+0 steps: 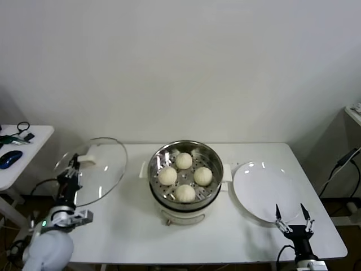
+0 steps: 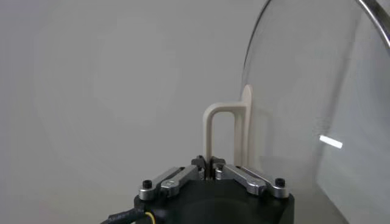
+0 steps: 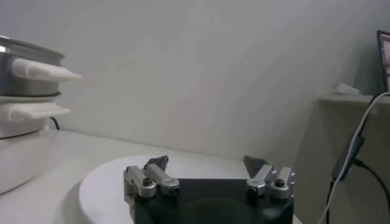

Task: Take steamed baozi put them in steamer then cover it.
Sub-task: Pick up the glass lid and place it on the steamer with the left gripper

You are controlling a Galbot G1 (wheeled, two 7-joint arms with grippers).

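Note:
Several cream-white steamed baozi (image 1: 184, 176) lie on the perforated tray inside the shiny steel steamer (image 1: 157, 164) at the table's middle. The clear glass cover (image 1: 104, 169) is tilted up on edge over the table's left side. My left gripper (image 1: 71, 170) is shut on the cover's cream handle (image 2: 220, 131), and the glass (image 2: 317, 103) rises beside it. My right gripper (image 1: 293, 217) stands open at the near right, over the edge of the white plate (image 1: 262, 189), nothing between its fingers. In the right wrist view the steamer's white side handles (image 3: 42, 70) show off to one side.
A small white side table (image 1: 17, 158) with a blue mouse (image 1: 10, 158) and cables stands to the left. A shelf and a hanging cable (image 1: 338, 166) are at the far right. White wall behind the table.

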